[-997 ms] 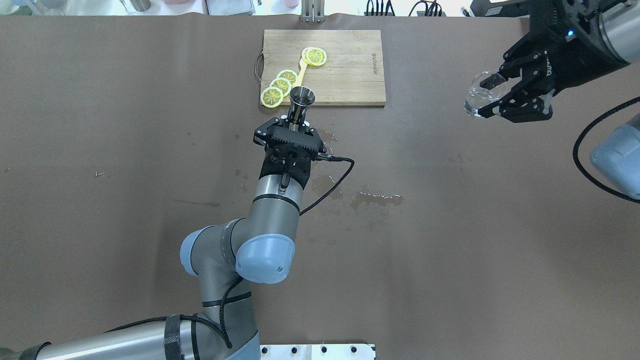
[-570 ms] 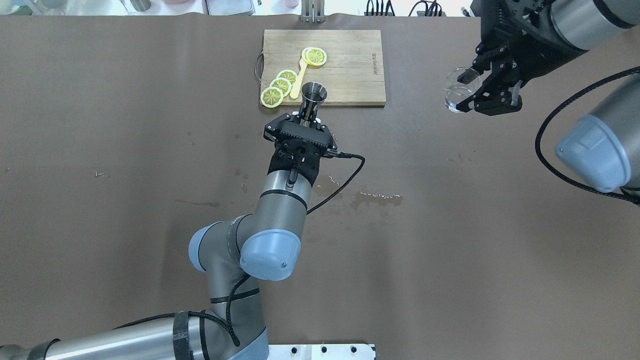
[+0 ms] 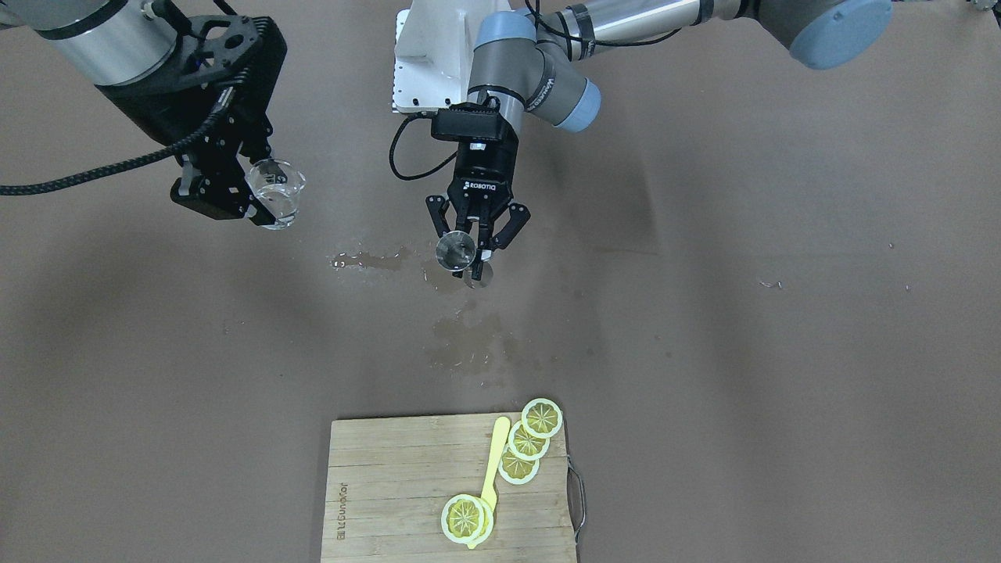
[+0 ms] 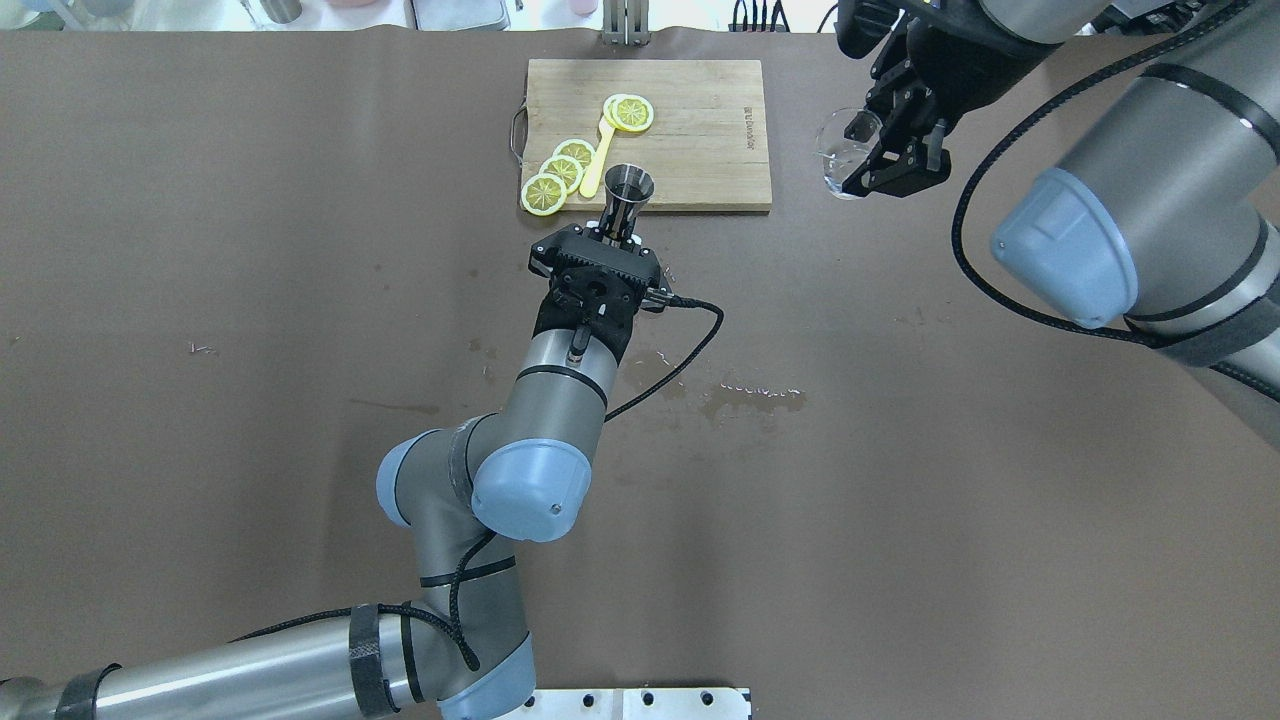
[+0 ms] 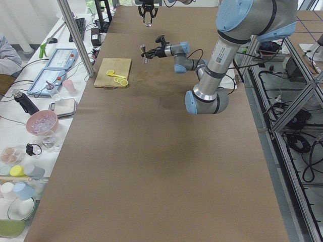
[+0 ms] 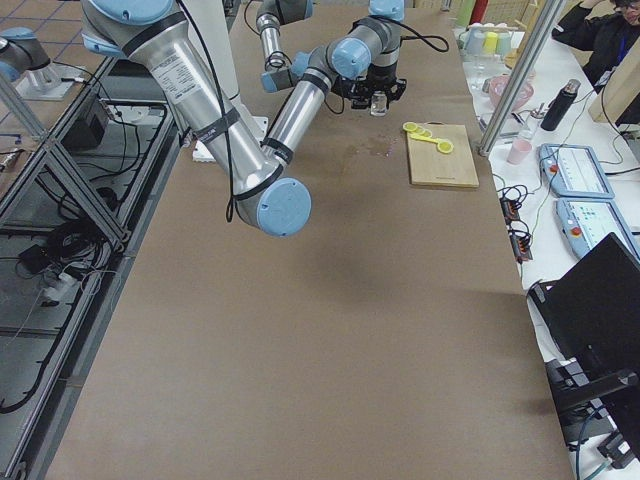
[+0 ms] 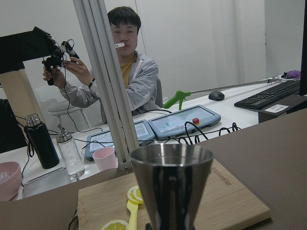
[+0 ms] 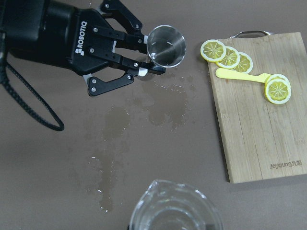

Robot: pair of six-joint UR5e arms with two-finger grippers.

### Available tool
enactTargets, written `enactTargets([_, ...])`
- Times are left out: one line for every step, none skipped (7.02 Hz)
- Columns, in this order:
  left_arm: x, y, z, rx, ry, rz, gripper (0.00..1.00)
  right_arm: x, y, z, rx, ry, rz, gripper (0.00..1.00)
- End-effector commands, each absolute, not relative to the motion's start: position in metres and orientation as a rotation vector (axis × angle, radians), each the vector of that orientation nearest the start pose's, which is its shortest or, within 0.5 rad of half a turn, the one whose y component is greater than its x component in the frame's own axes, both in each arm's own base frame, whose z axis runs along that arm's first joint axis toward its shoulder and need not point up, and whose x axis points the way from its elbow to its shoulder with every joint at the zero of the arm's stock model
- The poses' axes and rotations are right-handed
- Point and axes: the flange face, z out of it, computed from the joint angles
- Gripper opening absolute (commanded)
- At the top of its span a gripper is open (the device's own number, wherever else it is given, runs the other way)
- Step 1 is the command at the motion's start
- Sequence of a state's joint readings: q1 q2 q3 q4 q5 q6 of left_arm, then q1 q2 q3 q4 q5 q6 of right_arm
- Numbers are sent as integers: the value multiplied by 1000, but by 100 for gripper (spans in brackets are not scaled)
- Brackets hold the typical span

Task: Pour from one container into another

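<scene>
My left gripper (image 4: 614,236) is shut on the narrow waist of the steel jigger (image 4: 630,193), held upright just in front of the cutting board, its open mouth (image 8: 166,45) facing up. The same jigger (image 3: 457,252) fills the left wrist view (image 7: 172,187). My right gripper (image 4: 853,158) is shut around the sides of the clear glass cup (image 4: 834,154), raised off the table to the right of the board. The cup (image 3: 278,191) hangs apart from the jigger, its lip (image 8: 175,210) at the bottom of the right wrist view.
A wooden cutting board (image 4: 700,140) with lemon slices (image 4: 560,170) and a yellow spoon lies beyond the jigger. Wet patches (image 4: 752,396) mark the brown table cover around and behind the left gripper. Operators' gear lines the far table edge.
My right arm has carried the glass cup leftward and slightly farther back, closer to the board's right edge. The left gripper shifted a little right with the jigger, then held still.
</scene>
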State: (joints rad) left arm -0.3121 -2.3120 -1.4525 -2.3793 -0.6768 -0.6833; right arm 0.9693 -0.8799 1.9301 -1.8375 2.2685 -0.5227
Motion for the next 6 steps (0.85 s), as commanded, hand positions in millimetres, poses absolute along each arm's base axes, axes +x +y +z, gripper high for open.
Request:
enactTargets([586, -411, 161, 1319, 669, -161, 0, -307, -541, 113, 740, -706, -1309, 0])
enactTargets([586, -410, 162, 1318, 671, -158, 0, -317, -554, 100, 726, -684, -1328, 0])
enactTargets([590, -411, 167, 1315, 662, -153, 0, -338, -568, 90, 704, -665, -1350, 0])
enactTargets([584, -410, 162, 1329, 679, -175, 0, -347, -572, 87, 697, -645, -1368, 0])
enactTargets([577, -407, 164, 1338, 710, -193, 0, -353, -579, 77, 674, -616, -1420, 0])
enactTargets([573, -413, 161, 1350, 704, -178, 0, -367, -580, 72, 655, -596, -1445, 0])
